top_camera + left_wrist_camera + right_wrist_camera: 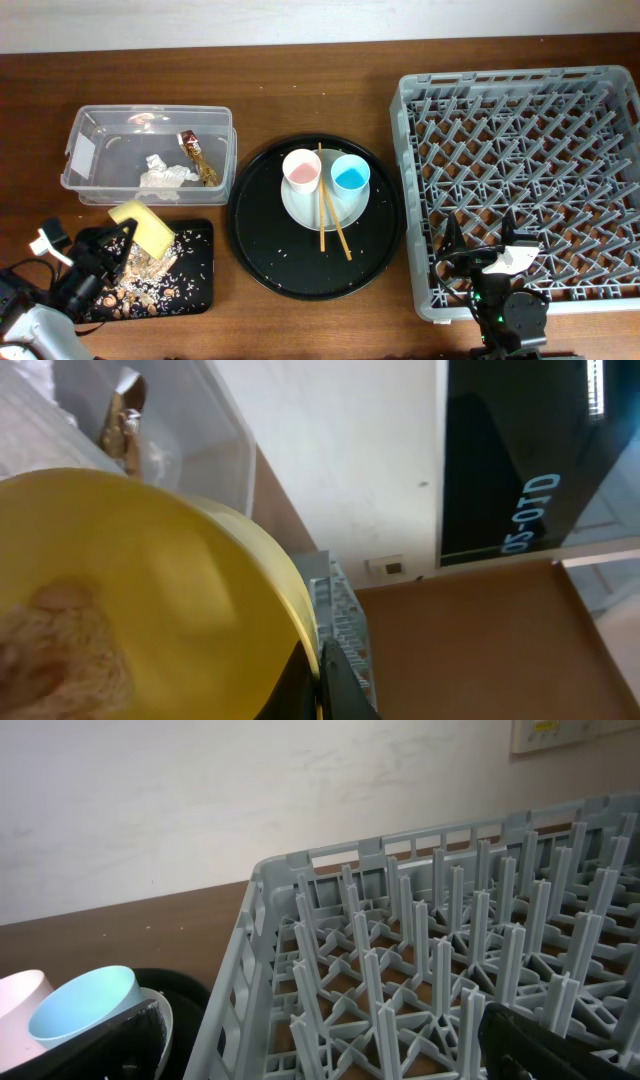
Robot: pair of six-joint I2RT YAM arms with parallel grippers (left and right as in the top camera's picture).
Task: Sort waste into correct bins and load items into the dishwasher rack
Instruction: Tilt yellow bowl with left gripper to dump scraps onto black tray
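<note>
From overhead, my left gripper (118, 238) reaches in from the near-left corner. It is pinching the rim of the yellow bowl (143, 228), which is tipped on edge over the flat black tray (198, 292). The tray is strewn with beige food scraps (150, 275). Only the left wrist camera shows crumbs stuck inside the bowl. My right gripper (478, 240) sits over the grey dishwasher rack's (500, 78) near edge, fingers spread wide, holding nothing. Its wrist camera catches the blue cup (85, 1005) beside the rack.
</note>
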